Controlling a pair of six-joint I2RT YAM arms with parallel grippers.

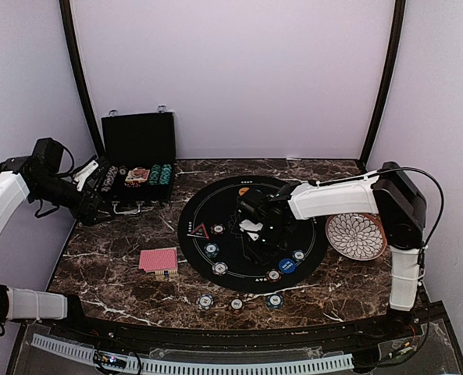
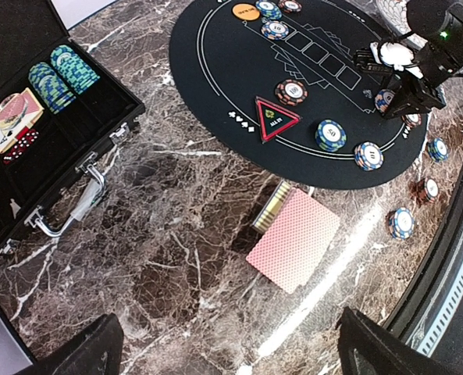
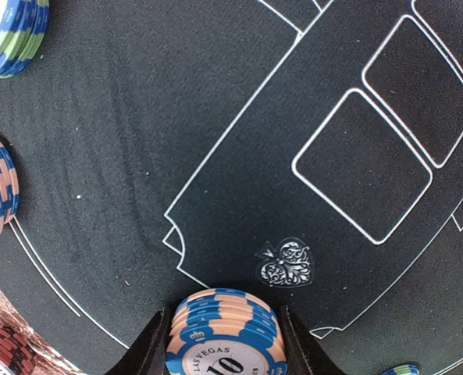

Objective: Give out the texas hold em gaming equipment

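My right gripper (image 3: 225, 332) is shut on a short stack of blue-and-peach poker chips (image 3: 225, 337), held just above the black round mat (image 3: 137, 133) beside a silver spade mark. From above, that gripper (image 1: 254, 228) hangs over the mat's middle. More chip stacks (image 1: 211, 250) ring the mat's near edge with a blue button disc (image 1: 286, 266); an orange disc (image 1: 243, 191) lies at the far edge. The red-backed cards (image 2: 293, 238) lie on the marble left of the mat. My left gripper (image 2: 231, 355) is open and empty, high above the marble near the case.
An open black case (image 1: 137, 164) with chips inside stands at the back left. A white petal plate (image 1: 356, 236) sits right of the mat. Three chip stacks (image 1: 236, 304) lie on the marble near the front edge. A red triangle marker (image 1: 198, 230) is on the mat's left.
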